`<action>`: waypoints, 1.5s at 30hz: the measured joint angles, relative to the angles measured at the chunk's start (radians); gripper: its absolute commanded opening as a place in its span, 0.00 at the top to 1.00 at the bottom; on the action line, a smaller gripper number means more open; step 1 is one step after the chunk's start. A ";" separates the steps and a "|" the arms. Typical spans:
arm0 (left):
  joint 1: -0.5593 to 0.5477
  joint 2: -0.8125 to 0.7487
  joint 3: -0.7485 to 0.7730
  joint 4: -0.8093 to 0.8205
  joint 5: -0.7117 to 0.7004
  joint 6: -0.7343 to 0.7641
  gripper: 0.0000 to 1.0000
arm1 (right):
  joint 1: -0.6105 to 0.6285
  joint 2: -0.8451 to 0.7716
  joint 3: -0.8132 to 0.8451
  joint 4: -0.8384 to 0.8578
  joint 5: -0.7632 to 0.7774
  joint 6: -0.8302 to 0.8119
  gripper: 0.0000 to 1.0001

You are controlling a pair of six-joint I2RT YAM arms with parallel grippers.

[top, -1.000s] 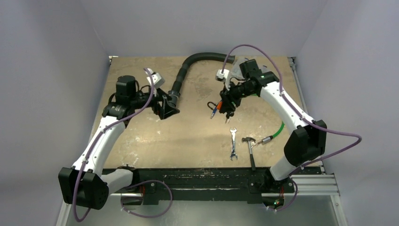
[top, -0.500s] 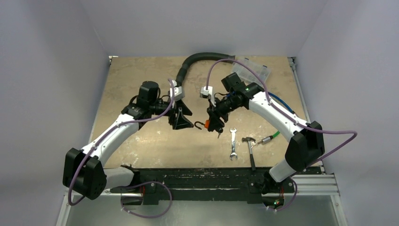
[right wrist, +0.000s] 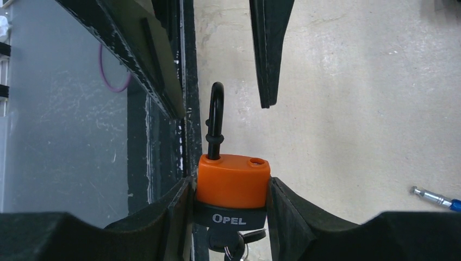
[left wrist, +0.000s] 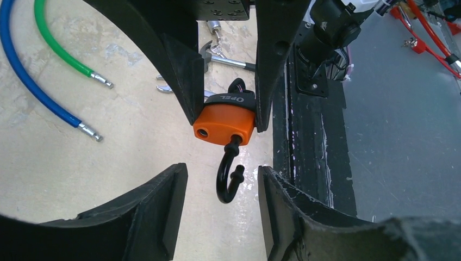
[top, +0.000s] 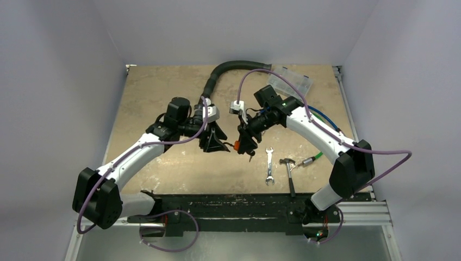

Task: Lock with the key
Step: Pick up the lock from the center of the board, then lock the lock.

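My right gripper (right wrist: 230,187) is shut on an orange and black padlock (right wrist: 232,182) marked OPEL, held above the table (top: 163,87). Its black shackle (right wrist: 216,119) is swung open, one leg out of its hole. A key (right wrist: 232,242) sits in the lock's underside. In the left wrist view the padlock (left wrist: 225,120) hangs between the right fingers, its shackle (left wrist: 228,179) pointing at my left gripper (left wrist: 223,179). That gripper is open and empty, its fingers on either side of the shackle without touching. In the top view the left gripper (top: 222,142) faces the padlock (top: 237,144) and right gripper (top: 243,142).
A wrench (top: 269,166), a hammer (top: 289,174) and the metal end of a green hose (top: 314,157) lie at the front right. A black corrugated hose (top: 217,73) curves along the back. A clear plastic box (top: 292,80) sits back right. Blue and green hoses (left wrist: 32,65) lie on the table.
Both arms have swung toward the table's middle. The right gripper brought the padlock left and nearer; the left gripper moved right until its open fingers flank the shackle.
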 measured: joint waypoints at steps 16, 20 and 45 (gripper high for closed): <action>-0.016 0.008 0.000 -0.020 -0.003 -0.002 1.00 | 0.005 0.002 0.006 -0.004 -0.012 0.010 0.23; -0.016 0.010 0.035 -0.058 -0.035 -0.035 1.00 | -0.003 0.003 0.047 0.025 -0.032 0.046 0.11; 0.077 0.035 0.089 0.258 0.005 -0.594 1.00 | -0.126 -0.244 -0.175 0.511 -0.137 0.272 0.11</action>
